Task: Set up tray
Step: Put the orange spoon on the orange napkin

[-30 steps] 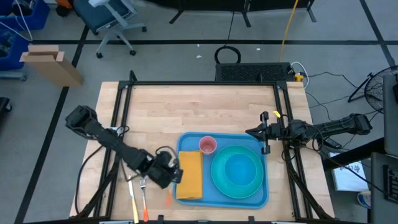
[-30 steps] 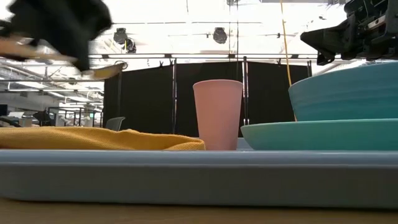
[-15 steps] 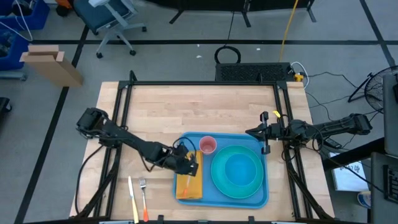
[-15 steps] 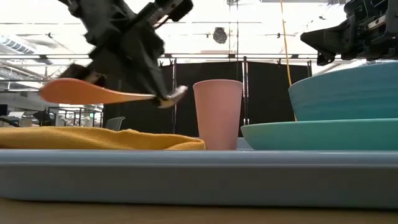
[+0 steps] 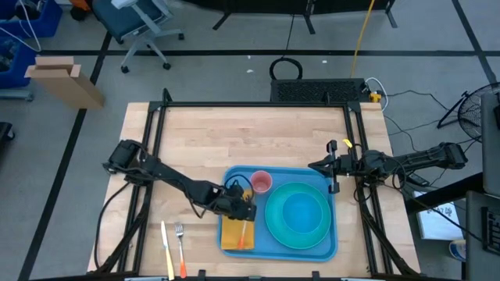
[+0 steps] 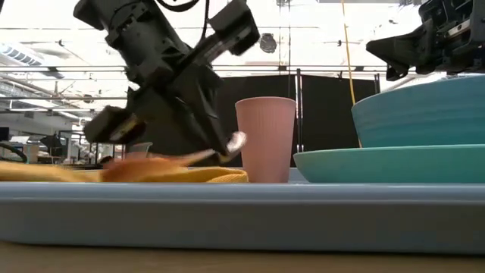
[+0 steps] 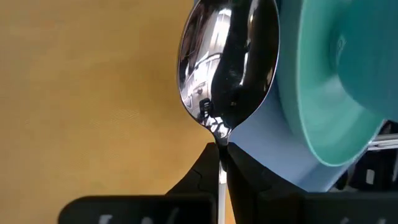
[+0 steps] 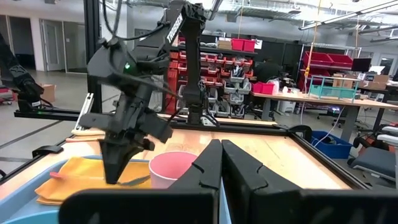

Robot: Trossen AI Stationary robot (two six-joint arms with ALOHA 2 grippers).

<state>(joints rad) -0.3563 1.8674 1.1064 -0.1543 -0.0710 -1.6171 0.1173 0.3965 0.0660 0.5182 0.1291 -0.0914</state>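
- My left gripper (image 5: 238, 207) was low over the yellow napkin (image 5: 236, 232), jaws clamped on the spoon (image 7: 227, 62).
- The tray (image 5: 328, 248) sat on the table's near side, carrying napkin, pink cup (image 5: 261, 183) and turquoise plate (image 5: 298, 215).
- My right gripper (image 5: 316, 166) waited beyond the tray's right corner, jaws together.

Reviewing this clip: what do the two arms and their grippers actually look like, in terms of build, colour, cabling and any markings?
Both arms are black, slim and jointed, with loose black cables along them. The left gripper is a blocky black head with two dark tapering fingers. The right gripper has the same dark, wedge-shaped fingers. White lettering, too small to read, runs along the left arm in the right wrist view.
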